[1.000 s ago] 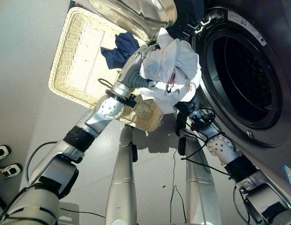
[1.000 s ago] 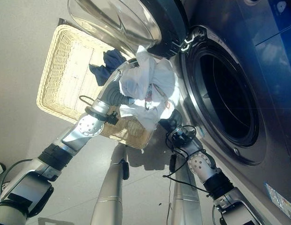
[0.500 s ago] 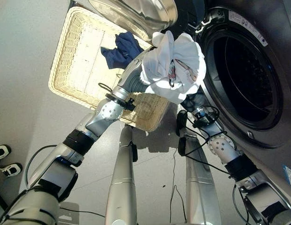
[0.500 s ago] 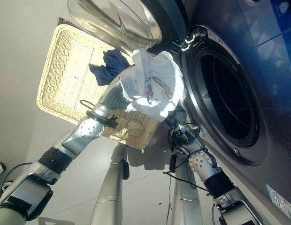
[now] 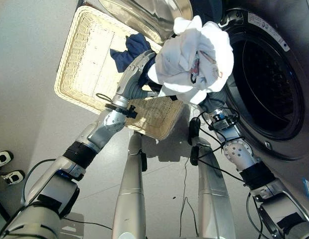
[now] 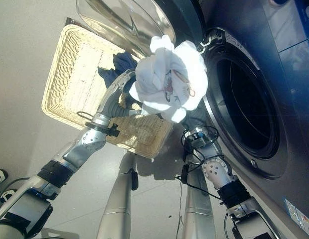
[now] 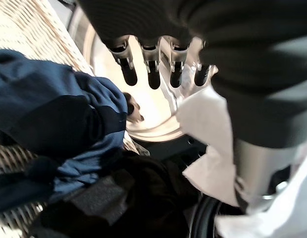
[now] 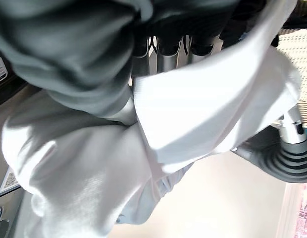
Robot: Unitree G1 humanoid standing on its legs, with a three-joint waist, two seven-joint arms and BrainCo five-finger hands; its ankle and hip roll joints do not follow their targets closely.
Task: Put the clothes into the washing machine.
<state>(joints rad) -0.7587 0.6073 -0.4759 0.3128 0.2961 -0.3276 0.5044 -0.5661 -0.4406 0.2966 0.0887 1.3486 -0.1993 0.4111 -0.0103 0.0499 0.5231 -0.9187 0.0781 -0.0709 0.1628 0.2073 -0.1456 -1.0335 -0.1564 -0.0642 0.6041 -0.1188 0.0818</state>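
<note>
- Carrying a white bundle (image 5: 194,59) toward the washer's drum (image 5: 261,84) is the step in hand, as I judge it; the bundle is held up between both arms, just beside the rim of the opening (image 5: 229,107) and not yet inside.
- Left hand (image 7: 158,59): its wrist view shows the fingers straight in a row, pinching nothing, with white cloth lying against the hand's side.
- Right hand (image 8: 168,49): it sits under the bundle with cloth draped over the fingers, so I cannot tell whether they are curled or straight.
- Next move, by my judgement: push the bundle past the rim into the drum, keeping loose folds from snagging on the rim.
- Drum: dark inside; no clothes can be made out in it.
- Basket (image 5: 87,64) on the floor: a navy garment (image 5: 129,50) lies at its far edge, beside the open door (image 5: 144,15); a black one lies next to it.
</note>
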